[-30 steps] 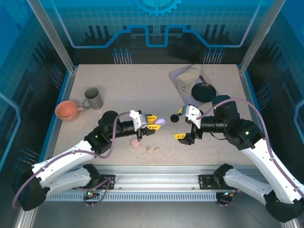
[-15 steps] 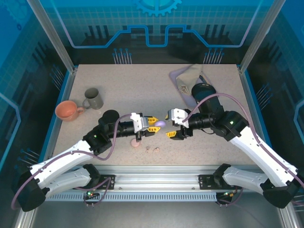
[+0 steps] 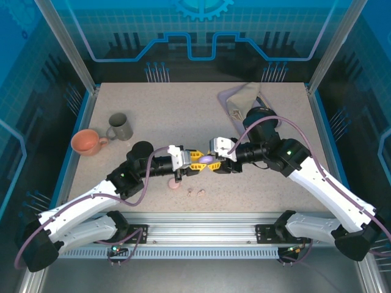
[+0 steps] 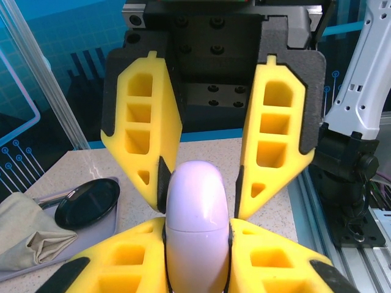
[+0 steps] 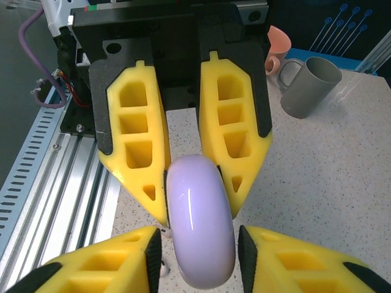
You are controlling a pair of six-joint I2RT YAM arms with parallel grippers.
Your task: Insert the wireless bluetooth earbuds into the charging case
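Well right of the grey mug (image 3: 120, 127), above the desk (image 3: 177, 110), the left gripper (image 3: 200, 160) has its jaws clamped on the lavender charging case (image 3: 207, 158); the right gripper (image 3: 214, 159) appears to be closing its jaws on the case's other end; opening it seems the step in hand, and the next move probably calls for a gentle pull on the lid; the pale earbuds (image 3: 195, 192) lie on the desk, right of the mug and nearer.
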